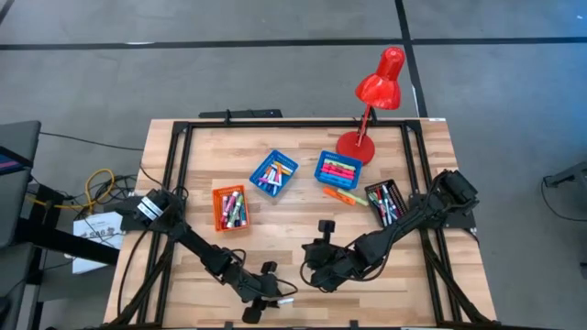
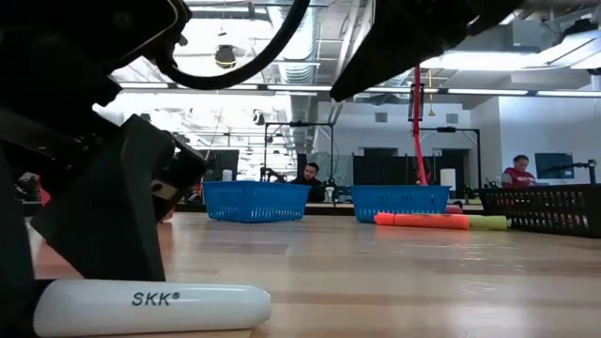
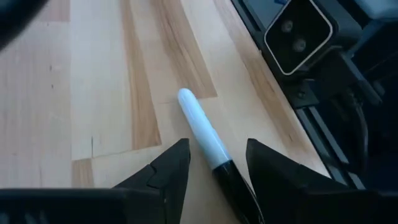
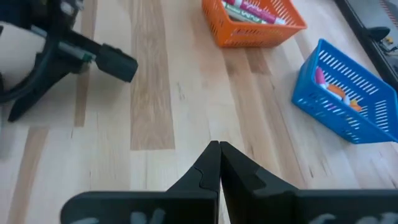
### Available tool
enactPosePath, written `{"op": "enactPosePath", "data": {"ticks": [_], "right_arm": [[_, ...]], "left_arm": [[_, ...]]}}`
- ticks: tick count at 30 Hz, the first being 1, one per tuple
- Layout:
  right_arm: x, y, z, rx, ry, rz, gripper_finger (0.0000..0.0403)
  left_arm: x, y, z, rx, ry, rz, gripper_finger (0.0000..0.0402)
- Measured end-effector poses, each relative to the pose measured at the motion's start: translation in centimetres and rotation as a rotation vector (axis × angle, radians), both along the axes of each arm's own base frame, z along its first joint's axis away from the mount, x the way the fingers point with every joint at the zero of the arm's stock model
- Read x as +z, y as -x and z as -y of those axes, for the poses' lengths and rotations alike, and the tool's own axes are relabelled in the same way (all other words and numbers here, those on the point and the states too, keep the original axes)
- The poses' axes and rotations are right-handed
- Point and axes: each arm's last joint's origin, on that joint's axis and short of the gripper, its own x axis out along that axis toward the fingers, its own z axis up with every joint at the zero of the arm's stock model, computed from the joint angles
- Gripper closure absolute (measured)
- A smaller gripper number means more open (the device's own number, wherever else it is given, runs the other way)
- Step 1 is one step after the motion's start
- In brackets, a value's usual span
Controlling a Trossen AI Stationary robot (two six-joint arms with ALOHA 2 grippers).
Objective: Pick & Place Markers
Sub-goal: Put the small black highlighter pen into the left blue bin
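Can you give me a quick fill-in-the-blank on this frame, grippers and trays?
1. The left gripper stands open around a marker with a ____ cap.
2. The right gripper hovers over bare wood with its fingers ____.
3. The tray nearest the left arm is ____.
4. The lamp at the table's far edge is ____.

Missing: white; shut; orange; red
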Motion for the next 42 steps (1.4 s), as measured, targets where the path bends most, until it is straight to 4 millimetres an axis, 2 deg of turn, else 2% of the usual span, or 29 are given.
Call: {"op": "enactPosePath", "data": {"ticks": [5, 12, 15, 19, 23, 27, 30, 35, 38, 42], "right_arm": [[0.0, -0.1, 0.3, 0.015, 0.027, -0.013, 0.0403], [0.0, -0.5, 1.0, 0.005, 0.041, -0.02, 0.0403], [0.0, -0.6, 1.2, 0.012, 0.053, -0.026, 0.0403], [0.0, -0.8, 1.5, 0.008, 0.059, -0.03, 0.0403], [0.0, -0.8, 1.6, 0.006, 0.062, -0.033, 0.0403], [-0.1, -0.8, 1.6, -0.007, 0.051, -0.031, 0.0403], [-0.1, -0.8, 1.7, -0.029, 0.027, -0.022, 0.0403], [-0.1, -0.8, 1.7, -0.077, -0.027, 0.001, 0.0403], [-0.1, -0.7, 1.6, -0.094, -0.057, 0.007, 0.0403], [-0.1, -0.7, 1.5, -0.109, -0.104, 0.007, 0.0403]], "left_arm": [[-0.1, -0.5, -0.7, -0.02, -0.052, 0.023, 0.0256], [-0.4, -1.5, -2.5, 0.035, -0.089, -0.023, 0.0346], [-0.2, -1.9, -3.2, 0.077, -0.109, -0.016, 0.0364], [1.0, -2.1, -4.6, 0.156, -0.188, 0.003, 0.0364], [4.4, -1.3, -6.3, 0.239, -0.28, -0.026, 0.0345], [7.3, 0.1, -9.4, 0.358, -0.434, -0.096, 0.0351], [10.1, 0.7, -12.0, 0.479, -0.491, -0.076, 0.0358], [12.5, 1.7, -17.9, 0.659, -0.495, -0.05, 0.0343], [12.4, 2.5, -21.5, 0.76, -0.477, -0.077, 0.0341], [10.6, 3.2, -25.1, 0.792, -0.472, -0.126, 0.0352]]}}
